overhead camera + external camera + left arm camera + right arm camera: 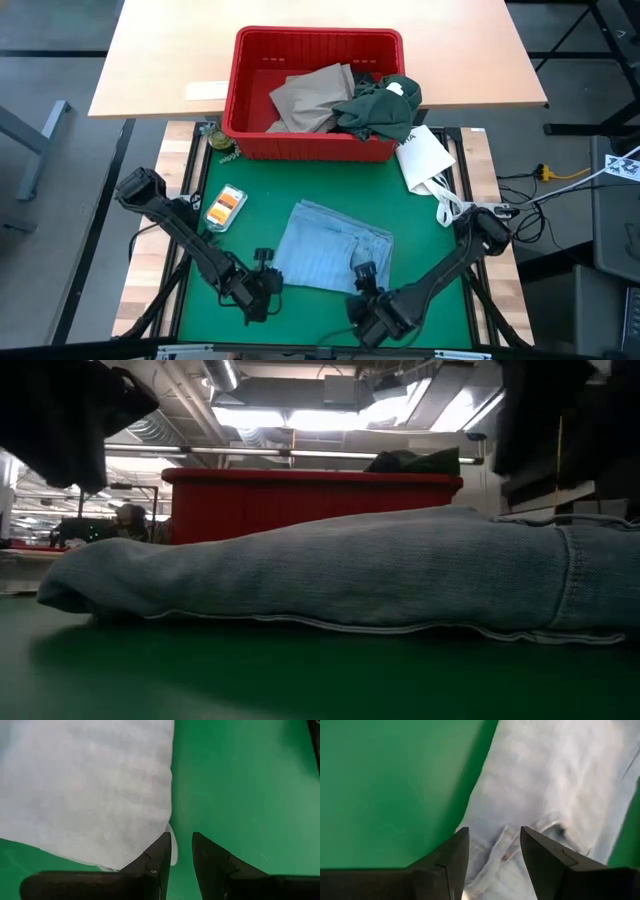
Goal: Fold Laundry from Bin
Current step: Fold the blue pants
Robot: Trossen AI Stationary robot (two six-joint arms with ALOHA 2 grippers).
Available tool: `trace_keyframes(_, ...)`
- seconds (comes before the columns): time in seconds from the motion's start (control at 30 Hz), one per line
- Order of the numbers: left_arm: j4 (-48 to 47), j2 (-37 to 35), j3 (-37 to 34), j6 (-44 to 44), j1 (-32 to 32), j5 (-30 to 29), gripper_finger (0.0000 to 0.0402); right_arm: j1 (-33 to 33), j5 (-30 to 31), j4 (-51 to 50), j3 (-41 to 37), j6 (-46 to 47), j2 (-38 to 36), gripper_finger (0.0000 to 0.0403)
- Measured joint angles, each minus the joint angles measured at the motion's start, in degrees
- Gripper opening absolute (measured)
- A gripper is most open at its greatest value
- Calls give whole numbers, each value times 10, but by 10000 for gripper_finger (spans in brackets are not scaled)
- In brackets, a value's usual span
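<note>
A light blue garment (335, 245) lies folded flat on the green mat (240, 240), and it fills the low view (350, 575). The red bin (320, 35) stands at the mat's far edge. A tan garment (310, 98) lies inside it, and a dark green one (380, 110) drapes over its right rim. My left gripper (265, 272) hovers open above the garment's near left corner (150, 855), with a bit of the cloth's edge and mat between its fingers. My right gripper (362, 278) hovers open above the garment's near right edge (495, 855).
A white bag (425, 158) with handles lies on the mat's right side by the bin. An orange packet (226, 206) sits on the mat's left. A small dark thing (220, 140) rests at the bin's left corner. A wooden tabletop (160, 60) lies beyond.
</note>
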Motion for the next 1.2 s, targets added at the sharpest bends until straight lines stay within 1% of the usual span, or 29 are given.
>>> trace_keyframes(0.13, -4, 7, 0, 0, 1, -34, 74, -1, -1, 3, -44, 59, 0, 179)
trace_keyframes(0.3, -8, 41, 1, -10, 9, -37, 74, -3, -12, 9, -98, 104, 0, 179)
trace_keyframes(0.4, -15, 73, 1, -12, 15, -38, 74, -2, -23, 35, -123, 121, -2, 179)
trace_keyframes(0.53, -15, 102, 4, -11, 25, -41, 74, -2, -27, 52, -135, 129, -3, 179)
trace_keyframes(0.7, -18, 107, 3, -10, 29, -39, 74, -3, -31, 55, -135, 129, -4, 179)
trace_keyframes(0.87, -26, 82, 1, -12, 22, -19, 74, -3, -39, 25, -113, 129, -2, 179)
trace_keyframes(1.03, -33, 26, -1, -14, 13, -5, 74, -2, -48, -69, -50, 123, 0, 179)
trace_keyframes(1.1, -34, 2, -1, -13, 15, -8, 74, -2, -36, -105, -21, 113, 0, 179)
trace_keyframes(1.2, -33, -23, -1, -11, 26, -12, 74, -2, 7, -166, 23, 101, 0, 179)
